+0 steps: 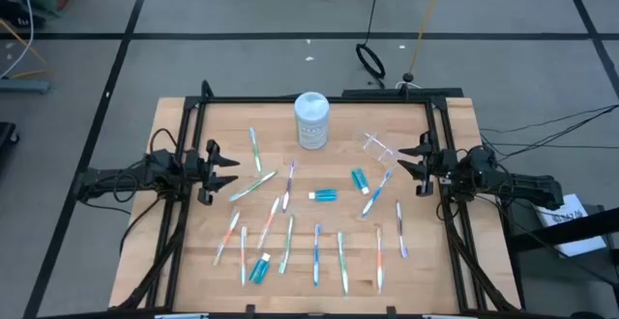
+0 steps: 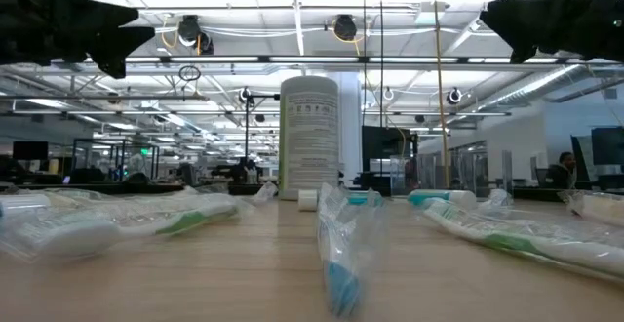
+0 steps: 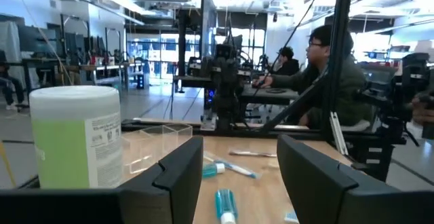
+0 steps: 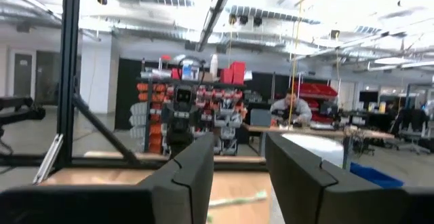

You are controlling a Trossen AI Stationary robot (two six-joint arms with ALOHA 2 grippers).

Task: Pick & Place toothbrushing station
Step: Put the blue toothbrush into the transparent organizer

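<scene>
Several slim toothbrushes [image 1: 287,244] lie flat and scattered over the wooden table. Three teal toothpaste tubes lie among them: one near the middle [image 1: 324,195], one right of it [image 1: 360,179], one near the front [image 1: 259,269]. A small clear plastic cup [image 1: 377,145] lies at the far right; it also shows in the left wrist view [image 3: 163,142]. My left gripper [image 1: 230,171] is open and empty above the table's left side. My right gripper [image 1: 404,163] is open and empty above the right side, near the cup.
A tall white cylindrical canister [image 1: 311,120] stands at the far middle of the table; it shows in the low view [image 2: 308,137] and the left wrist view [image 3: 74,136]. A black frame [image 1: 319,99] rims the table. A person [image 3: 329,81] sits beyond the table's right side.
</scene>
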